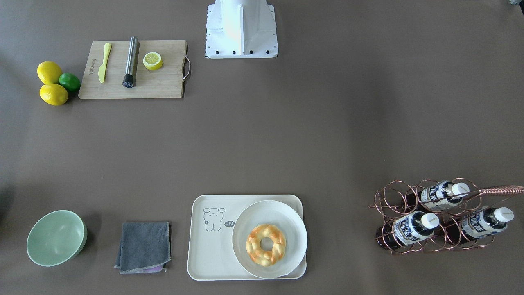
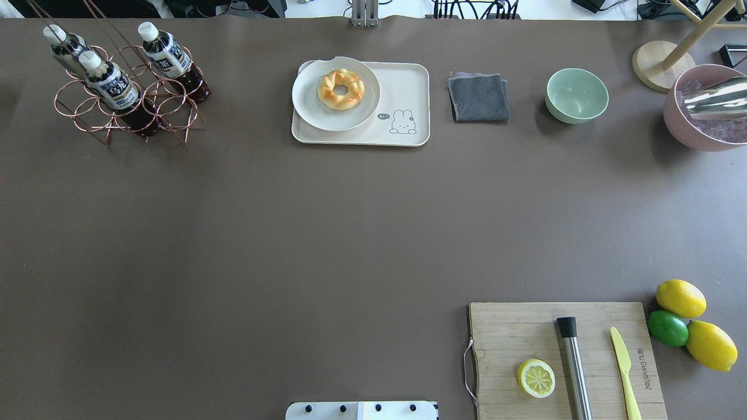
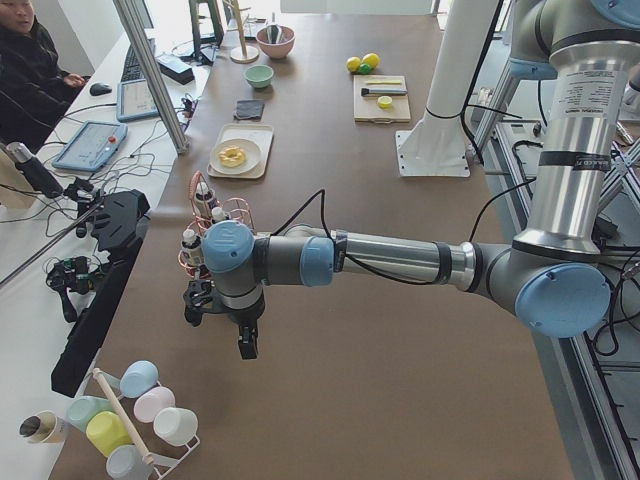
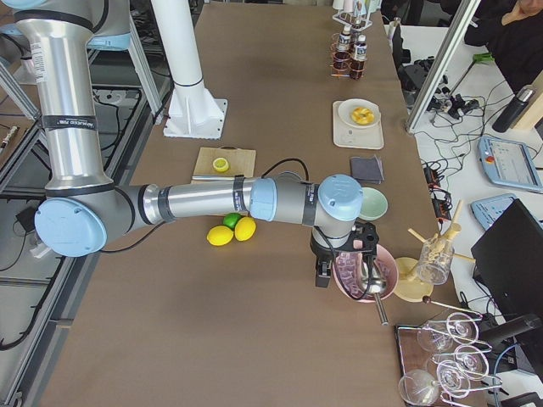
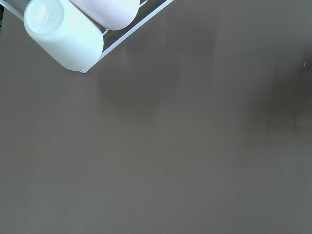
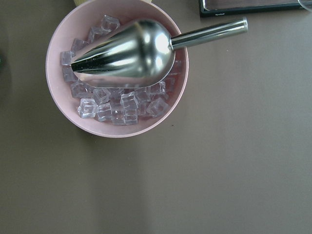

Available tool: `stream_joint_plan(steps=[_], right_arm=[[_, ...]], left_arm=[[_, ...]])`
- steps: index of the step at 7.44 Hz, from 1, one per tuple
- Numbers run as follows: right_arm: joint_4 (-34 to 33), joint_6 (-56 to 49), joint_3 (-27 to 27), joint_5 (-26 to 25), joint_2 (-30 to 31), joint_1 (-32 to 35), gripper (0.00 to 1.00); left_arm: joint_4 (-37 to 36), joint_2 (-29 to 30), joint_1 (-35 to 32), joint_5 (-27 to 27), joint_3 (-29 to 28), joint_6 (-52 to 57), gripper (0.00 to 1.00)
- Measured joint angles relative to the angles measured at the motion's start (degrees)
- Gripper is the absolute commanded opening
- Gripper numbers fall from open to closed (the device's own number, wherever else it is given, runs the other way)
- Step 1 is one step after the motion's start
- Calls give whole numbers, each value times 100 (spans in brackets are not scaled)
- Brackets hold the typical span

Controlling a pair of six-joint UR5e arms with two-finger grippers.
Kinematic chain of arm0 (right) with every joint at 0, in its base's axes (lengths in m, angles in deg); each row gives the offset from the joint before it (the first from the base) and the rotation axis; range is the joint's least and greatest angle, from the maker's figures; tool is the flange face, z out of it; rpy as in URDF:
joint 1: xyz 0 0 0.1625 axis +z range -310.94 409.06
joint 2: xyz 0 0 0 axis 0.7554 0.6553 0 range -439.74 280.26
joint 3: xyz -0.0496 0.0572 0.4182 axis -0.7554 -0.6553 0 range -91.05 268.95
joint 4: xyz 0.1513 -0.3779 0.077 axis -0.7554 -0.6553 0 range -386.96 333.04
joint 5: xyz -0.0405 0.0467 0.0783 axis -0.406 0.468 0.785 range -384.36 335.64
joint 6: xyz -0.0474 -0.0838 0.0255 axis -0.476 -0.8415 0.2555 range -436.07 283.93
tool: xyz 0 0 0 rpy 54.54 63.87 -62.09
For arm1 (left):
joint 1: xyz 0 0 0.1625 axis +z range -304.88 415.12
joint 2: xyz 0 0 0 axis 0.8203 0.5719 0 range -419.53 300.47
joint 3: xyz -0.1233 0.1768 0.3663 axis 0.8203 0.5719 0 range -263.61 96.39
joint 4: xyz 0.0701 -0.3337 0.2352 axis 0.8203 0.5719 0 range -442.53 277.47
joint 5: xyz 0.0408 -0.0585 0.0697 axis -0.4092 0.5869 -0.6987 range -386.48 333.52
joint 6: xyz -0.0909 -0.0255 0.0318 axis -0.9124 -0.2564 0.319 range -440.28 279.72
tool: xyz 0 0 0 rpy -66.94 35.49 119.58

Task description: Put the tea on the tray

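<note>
Evidently the rack [image 1: 501, 190] props the tea [image 1: 409, 231] cap-up for grasping; whether the left gripper [image 3: 243, 345] or right gripper [image 4: 325, 270] gapes, I cannot tell.

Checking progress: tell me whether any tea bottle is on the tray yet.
None. All three bottles sit in the wire rack; the tray holds only a plate with a doughnut.

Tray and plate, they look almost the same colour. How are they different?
The tray is a rectangle with rounded corners; the plate is round. The tray has a little rabbit drawing in one corner; the plate is plain. The plate holds a doughnut and sits on the tray; the tray lies on the table. Both are cream.
</note>
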Motion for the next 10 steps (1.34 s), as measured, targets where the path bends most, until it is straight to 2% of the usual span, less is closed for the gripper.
stream_joint_plan(steps=[3,4,6,8,10], right_arm=[[-3,0,67,13,-2,1,100],[-4,0,104,16,10,1,100],[-4,0,143,5,26,1,100],[-3,0,138,-19,67,1,100],[-3,0,139,-35,78,1,100]], left_arm=[[15,60,162,97,175,-54,98],[17,66,372,162,432,-393,98],[27,71,1120,196,1420,-1610,98],[107,426,1699,210,2026,-2244,98],[173,1092,2253,23,2097,-2769,98]])
